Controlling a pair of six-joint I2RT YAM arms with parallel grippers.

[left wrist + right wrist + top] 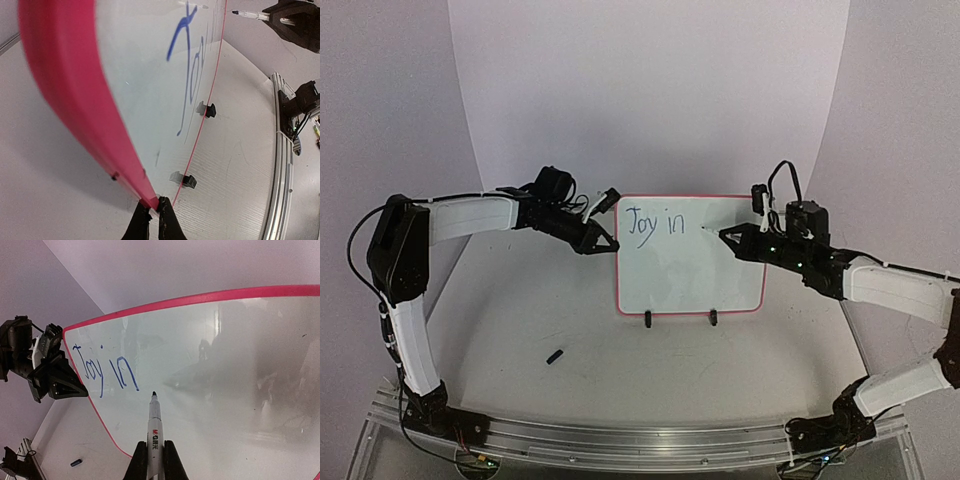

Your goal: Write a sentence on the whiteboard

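The whiteboard [695,280] stands upright on the far middle of the table [520,330], between the two arms. It is propped on two small black clip feet [648,319]. It looks like a thin, stiff, light panel with a glossy white face that mirrors the arm, a slim pink-red rim and rounded corners. A board this light on such narrow feet would probably tip or slide under pen pressure, so its rim is the sensible place to hold it.

The sentence [655,225] so far reads "Joy in", in thin, uneven blue strokes across the upper left. Fresh ink on that slick surface would likely smear if brushed.

The left gripper [151,212] is pinched closed on the board's left rim, bracing it. The right gripper [152,447] is clamped around the white barrel of a marker [154,425]. The marker's dark tip sits just right of "in"; I cannot tell whether it touches the board.

A small black piece, possibly the marker's cap [555,356], lies on the table well in front of the board.
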